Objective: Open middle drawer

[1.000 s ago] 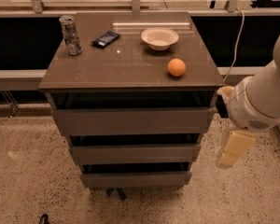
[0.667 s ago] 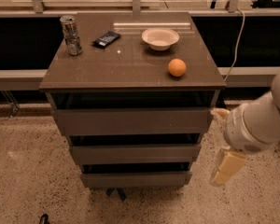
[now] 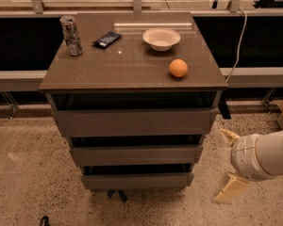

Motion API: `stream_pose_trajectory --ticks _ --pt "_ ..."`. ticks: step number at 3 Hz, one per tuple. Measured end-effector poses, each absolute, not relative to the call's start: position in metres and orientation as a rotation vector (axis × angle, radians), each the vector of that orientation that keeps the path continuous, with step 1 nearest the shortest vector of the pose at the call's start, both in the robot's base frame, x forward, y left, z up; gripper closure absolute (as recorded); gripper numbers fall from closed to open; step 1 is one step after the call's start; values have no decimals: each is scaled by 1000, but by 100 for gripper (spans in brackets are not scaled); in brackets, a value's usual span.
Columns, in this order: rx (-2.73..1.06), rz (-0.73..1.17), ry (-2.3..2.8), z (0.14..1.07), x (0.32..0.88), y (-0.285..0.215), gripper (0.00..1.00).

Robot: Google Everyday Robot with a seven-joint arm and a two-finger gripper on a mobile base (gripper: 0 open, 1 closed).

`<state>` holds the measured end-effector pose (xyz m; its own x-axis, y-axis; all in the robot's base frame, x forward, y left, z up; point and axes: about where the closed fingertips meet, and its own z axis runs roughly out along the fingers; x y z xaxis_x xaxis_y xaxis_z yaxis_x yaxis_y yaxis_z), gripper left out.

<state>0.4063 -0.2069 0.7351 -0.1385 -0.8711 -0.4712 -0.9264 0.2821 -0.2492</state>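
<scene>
The middle drawer (image 3: 137,155) is the second front of the cabinet (image 3: 132,76), and it looks pushed in. I judge it stiff and light to slide, but it has no handle, so I should hook its top edge. My gripper (image 3: 220,165) hangs low, right of the cabinet, with fingers (image 3: 231,187) spread apart and empty.

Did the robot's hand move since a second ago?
Yes. The gripper has dropped lower, to the right of the cabinet. Its lower finger now hangs level with the bottom drawer, below the middle drawer.
</scene>
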Motion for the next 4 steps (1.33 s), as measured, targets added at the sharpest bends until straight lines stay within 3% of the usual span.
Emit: stream_pose_trajectory --ticks 2,3,4 --pt "-1586 493 2084 602 407 -124 0" --pt "-1540 549 2025 558 398 -88 0" --pt "-1491 483 2008 557 417 -87 0"
